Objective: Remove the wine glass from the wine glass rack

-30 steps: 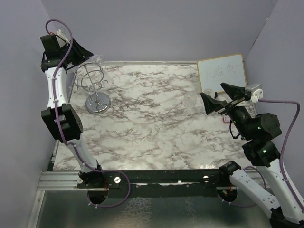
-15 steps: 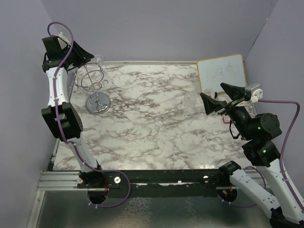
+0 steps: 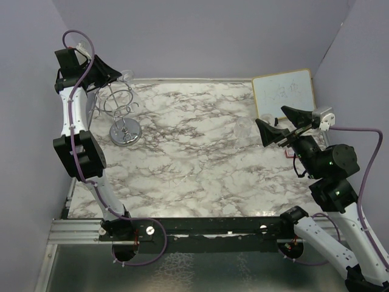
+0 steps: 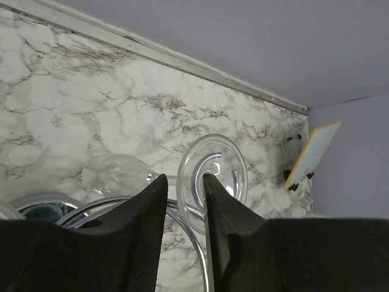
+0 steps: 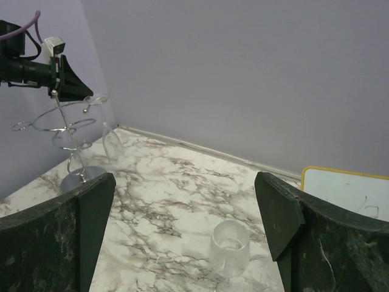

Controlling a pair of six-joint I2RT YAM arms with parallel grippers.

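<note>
The wine glass (image 4: pixel 213 172) hangs bowl-down from a curled arm of the wine glass rack (image 3: pixel 123 112) in the far left corner of the marble table (image 3: pixel 194 170). Its round foot sits at the top, right at the tips of my left gripper (image 4: pixel 185 179). My left fingers stand narrow on either side of the point where the stem meets the foot, and I cannot tell whether they pinch it yet. My right gripper (image 5: pixel 185 179) is spread wide and holds nothing, well apart over the right side. My worry is the foot snagging in the wire loop. If I pull along the wrong line, the light chrome stand could tip or drag on its 1 round base, and the slick, thin stem could slide through a loose grip and let the glass fall on the stone. Room is tight behind me, with the left wall (image 3: pixel 24 121) and back wall (image 3: pixel 200 36) meeting just beyond the rack. The open way out is rightward and toward the near edge, over bare marble. A clear tumbler (image 5: pixel 230 246) and a whiteboard (image 3: pixel 283 91) stand far off on the right.
</note>
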